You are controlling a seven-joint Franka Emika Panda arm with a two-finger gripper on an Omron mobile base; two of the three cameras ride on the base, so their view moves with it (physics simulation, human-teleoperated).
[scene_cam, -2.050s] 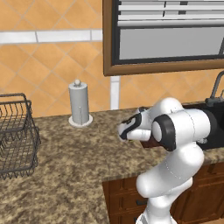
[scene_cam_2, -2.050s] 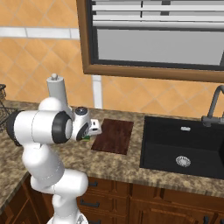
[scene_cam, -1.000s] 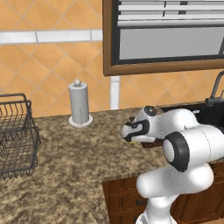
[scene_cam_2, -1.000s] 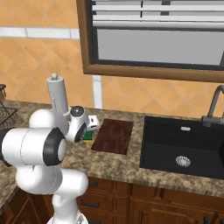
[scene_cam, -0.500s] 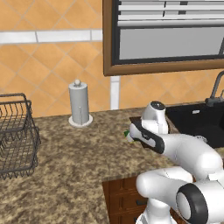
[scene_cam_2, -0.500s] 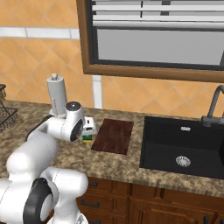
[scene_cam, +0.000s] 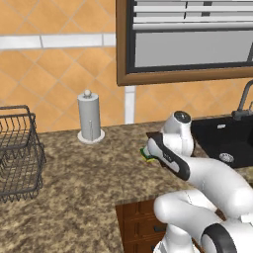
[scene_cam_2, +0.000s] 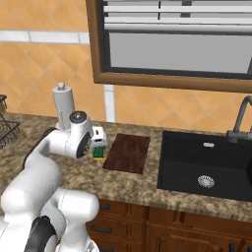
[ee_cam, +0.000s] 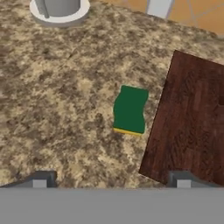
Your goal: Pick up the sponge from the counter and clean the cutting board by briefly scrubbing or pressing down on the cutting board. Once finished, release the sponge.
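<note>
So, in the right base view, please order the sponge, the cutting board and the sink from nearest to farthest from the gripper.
1. sponge, just below the gripper.
2. cutting board, beside the sponge toward the sink.
3. sink, far side of the board.

**Hidden and cut off**

In the left base view the arm's white wrist covers most of the sponge [scene_cam: 147, 154]; only a green-and-yellow corner shows, and the cutting board [scene_cam: 152, 134] shows only as a dark sliver behind the wrist. The wire basket [scene_cam: 20, 148] runs off the left edge, and the sink [scene_cam: 225, 141] and its faucet [scene_cam: 242, 101] run off the right. In the right base view the hand overlaps the sponge's [scene_cam_2: 99, 153] upper side, but most of its green top and its yellow near edge show. In the hand view the cutting board [ee_cam: 192, 118] is cut by the right edge, the paper towel holder [ee_cam: 59, 8] by the top, and the fingertips [ee_cam: 40, 178] barely clear the bottom band.
</note>
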